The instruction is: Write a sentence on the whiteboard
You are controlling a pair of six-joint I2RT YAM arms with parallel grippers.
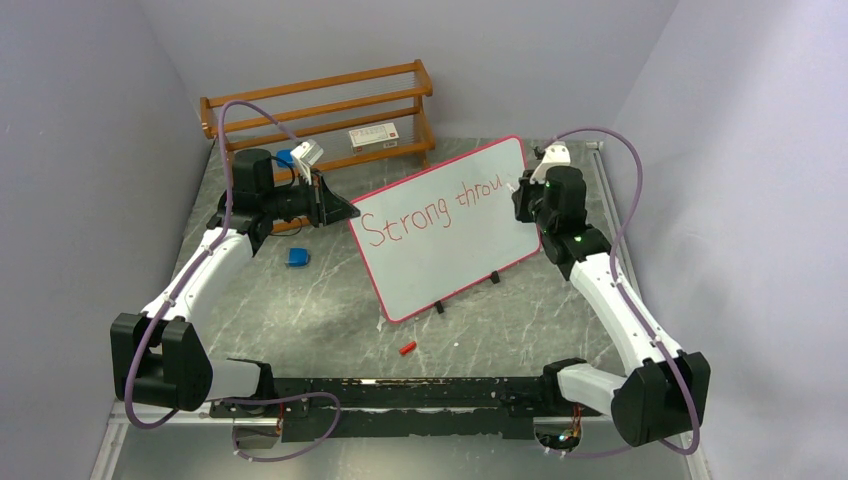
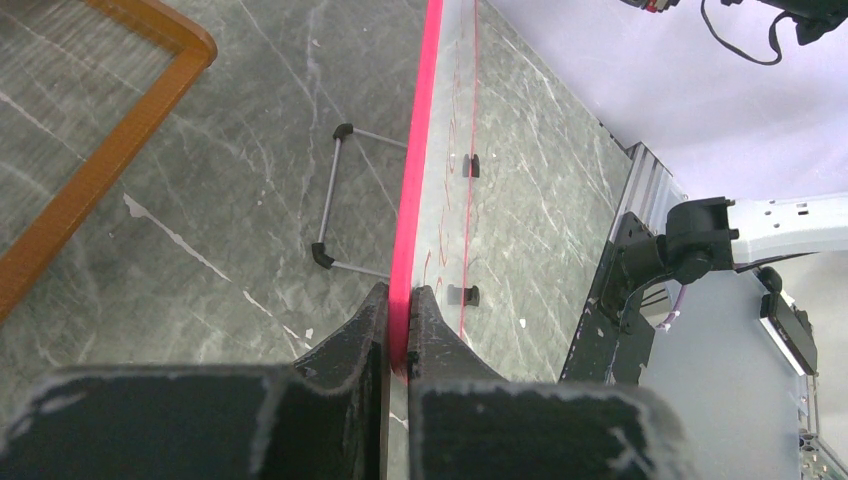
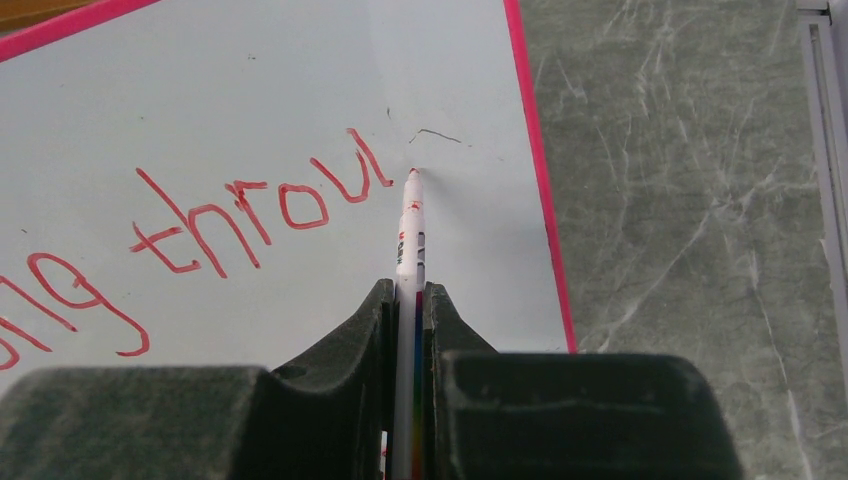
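Note:
The whiteboard stands tilted on small black feet mid-table, its rim pink-red. My left gripper is shut on its left edge, one finger on each face. The sentence in red marker reads "Strong throu" in one line. My right gripper is shut on a white marker whose red tip touches the board just right of the last "u". In the top view the left gripper sits at the board's upper left corner and the right gripper at its upper right part.
A wooden rack holding a small white box stands at the back. A blue object lies left of the board, a red marker cap in front of it. The board's wire stand shows behind it.

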